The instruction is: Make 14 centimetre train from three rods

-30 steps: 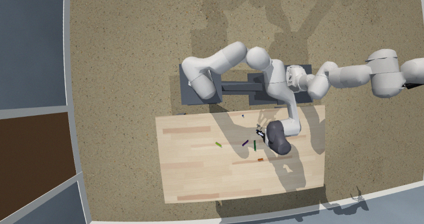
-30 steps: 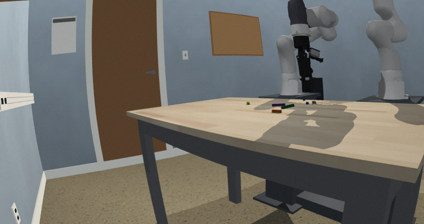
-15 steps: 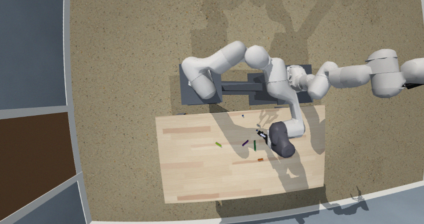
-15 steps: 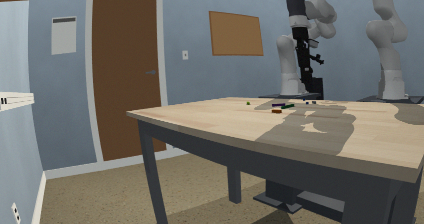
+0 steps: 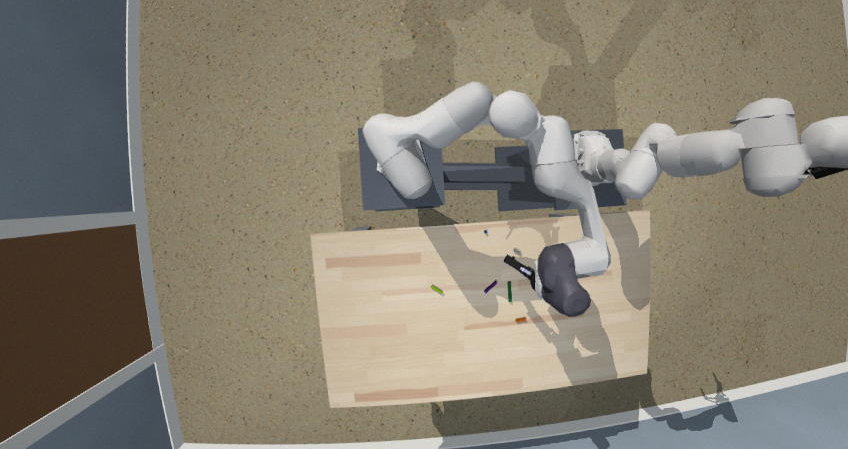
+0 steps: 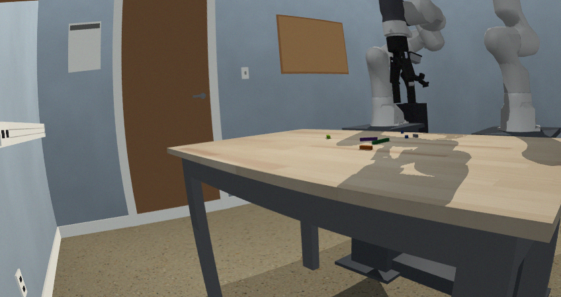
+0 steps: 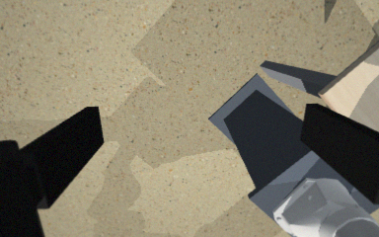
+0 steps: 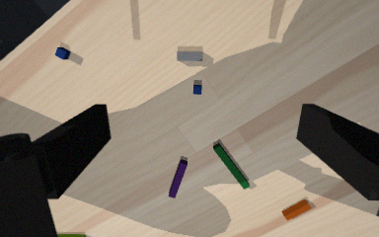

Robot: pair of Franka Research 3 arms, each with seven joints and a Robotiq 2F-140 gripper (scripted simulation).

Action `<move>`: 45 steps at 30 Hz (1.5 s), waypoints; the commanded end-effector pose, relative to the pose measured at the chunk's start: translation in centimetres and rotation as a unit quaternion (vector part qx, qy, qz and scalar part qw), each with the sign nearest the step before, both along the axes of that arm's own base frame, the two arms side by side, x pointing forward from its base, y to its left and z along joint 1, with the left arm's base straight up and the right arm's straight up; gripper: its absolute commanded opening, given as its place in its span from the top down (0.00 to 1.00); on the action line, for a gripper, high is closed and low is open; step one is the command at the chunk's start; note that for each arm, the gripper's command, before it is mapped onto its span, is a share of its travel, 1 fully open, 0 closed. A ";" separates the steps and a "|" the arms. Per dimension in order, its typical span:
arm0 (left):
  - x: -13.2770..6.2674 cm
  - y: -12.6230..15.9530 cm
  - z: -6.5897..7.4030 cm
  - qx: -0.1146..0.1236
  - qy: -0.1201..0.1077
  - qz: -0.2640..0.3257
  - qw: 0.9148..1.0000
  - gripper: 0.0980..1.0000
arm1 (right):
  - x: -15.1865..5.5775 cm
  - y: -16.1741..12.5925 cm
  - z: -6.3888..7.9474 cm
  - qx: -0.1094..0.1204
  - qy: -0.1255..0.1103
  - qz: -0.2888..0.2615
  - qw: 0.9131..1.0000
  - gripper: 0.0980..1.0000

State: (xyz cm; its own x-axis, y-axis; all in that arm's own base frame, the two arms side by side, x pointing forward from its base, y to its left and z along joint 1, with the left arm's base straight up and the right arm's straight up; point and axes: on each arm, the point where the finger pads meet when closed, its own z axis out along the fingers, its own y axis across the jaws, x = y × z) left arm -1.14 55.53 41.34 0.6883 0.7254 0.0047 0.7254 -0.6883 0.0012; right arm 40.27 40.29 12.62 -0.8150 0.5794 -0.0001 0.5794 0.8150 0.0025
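My right gripper (image 6: 404, 100) (image 8: 203, 121) is open and empty, well above the table. Below it lie a purple rod (image 5: 490, 286) (image 6: 368, 139) (image 8: 178, 178) and a green rod (image 5: 509, 291) (image 6: 380, 140) (image 8: 231, 166), apart and at an angle. An orange rod (image 5: 520, 319) (image 6: 366, 147) (image 8: 296, 209) lies beyond the green one. A lime rod (image 5: 437, 290) (image 6: 328, 136) (image 8: 71, 235) lies apart. A grey rod (image 5: 517, 251) (image 6: 415, 135) (image 8: 189, 55) lies near one blue rod (image 6: 406, 136) (image 8: 197, 89), with a gap between. My left gripper (image 7: 201, 123) is open and empty over the floor.
Another blue rod (image 5: 485, 231) (image 6: 401, 131) (image 8: 62, 52) lies near the table edge on the robot side. The wooden table (image 5: 380, 355) (image 6: 275, 152) carries all the rods. The left arm (image 5: 767, 165) reaches away beyond the table's end.
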 end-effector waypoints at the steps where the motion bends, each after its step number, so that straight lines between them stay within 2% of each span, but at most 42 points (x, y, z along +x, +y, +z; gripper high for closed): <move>1: -0.2 -0.1 0.0 -0.001 0.002 -0.001 1.000 0.00 | -0.1 0.0 0.0 -0.001 0.001 -0.002 1.000 0.00; 7: -0.2 -0.1 0.0 -0.001 0.002 -0.001 1.000 0.00 | 0.3 -0.6 0.2 -0.001 -0.001 0.011 1.000 0.00; 11: -0.2 -0.1 0.0 -0.001 0.002 -0.001 1.000 0.00 | 2.7 -4.4 1.0 -0.004 -0.008 0.094 0.996 0.00; 15: -0.2 -0.1 0.0 -0.001 0.002 -0.001 1.000 0.00 | 2.9 -4.7 1.1 -0.005 -0.008 0.101 0.995 0.00; 30: -0.2 -0.1 0.0 -0.001 0.002 -0.001 1.000 0.00 | 5.1 -9.2 1.6 -0.009 -0.013 0.198 0.980 0.00; 32: -0.2 -0.1 0.0 -0.001 0.002 -0.001 1.000 0.00 | 5.1 -9.2 1.6 -0.009 -0.013 0.198 0.980 0.00; 33: -0.2 -0.1 0.0 -0.001 0.002 -0.001 1.000 0.00 | 5.4 -10.0 1.7 -0.010 -0.013 0.215 0.977 0.00; 45: -0.2 -0.1 0.0 -0.001 0.002 -0.001 1.000 0.00 | 6.6 -13.4 1.8 -0.013 -0.014 0.289 0.957 0.00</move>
